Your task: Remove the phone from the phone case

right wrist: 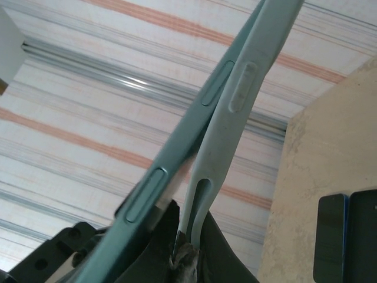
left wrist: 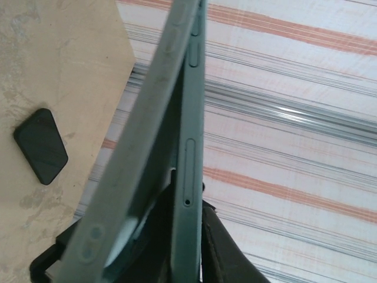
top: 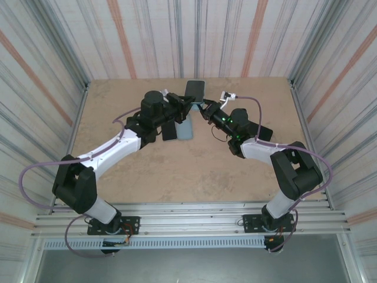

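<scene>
The phone (left wrist: 188, 147) is teal, the phone case (left wrist: 138, 159) paler, perhaps grey-green, the table (left wrist: 47, 59) tan.

The left arm (top: 118, 150) and right arm (top: 259, 150) share one build: chunky black joint housings joined by smooth white links. A thin purple cable (top: 23, 177) loops out beside the left arm's shoulder, and another (top: 253, 99) runs from the right wrist, near a small white connector (top: 227, 94). Green lights (top: 235, 122) glow on the right forearm. Each black base (top: 112, 225) is bolted to a silver rail (top: 188, 218). The fingers (left wrist: 218, 253) are matte black
</scene>
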Action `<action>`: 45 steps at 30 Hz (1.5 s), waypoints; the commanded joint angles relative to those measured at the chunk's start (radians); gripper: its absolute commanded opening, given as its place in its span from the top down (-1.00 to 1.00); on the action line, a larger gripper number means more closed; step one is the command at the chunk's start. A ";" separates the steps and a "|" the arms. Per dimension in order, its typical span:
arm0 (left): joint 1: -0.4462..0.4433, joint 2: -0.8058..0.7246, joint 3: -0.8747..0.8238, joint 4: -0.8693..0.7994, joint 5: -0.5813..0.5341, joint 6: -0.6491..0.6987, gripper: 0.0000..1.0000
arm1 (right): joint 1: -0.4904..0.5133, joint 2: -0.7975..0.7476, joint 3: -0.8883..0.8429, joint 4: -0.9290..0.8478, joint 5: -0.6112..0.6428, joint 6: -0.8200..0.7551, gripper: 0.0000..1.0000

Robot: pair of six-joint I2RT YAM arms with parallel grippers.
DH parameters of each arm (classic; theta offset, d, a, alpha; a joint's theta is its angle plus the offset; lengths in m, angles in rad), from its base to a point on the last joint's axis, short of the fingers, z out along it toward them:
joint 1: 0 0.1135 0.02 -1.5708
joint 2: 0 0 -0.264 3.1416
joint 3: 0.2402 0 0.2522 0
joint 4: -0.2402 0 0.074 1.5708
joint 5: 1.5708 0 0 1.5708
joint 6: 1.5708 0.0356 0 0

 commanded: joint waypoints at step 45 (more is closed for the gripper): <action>-0.103 0.474 0.039 0.322 -0.187 0.233 0.92 | -0.335 -0.444 -0.147 -0.958 -0.060 -0.440 1.00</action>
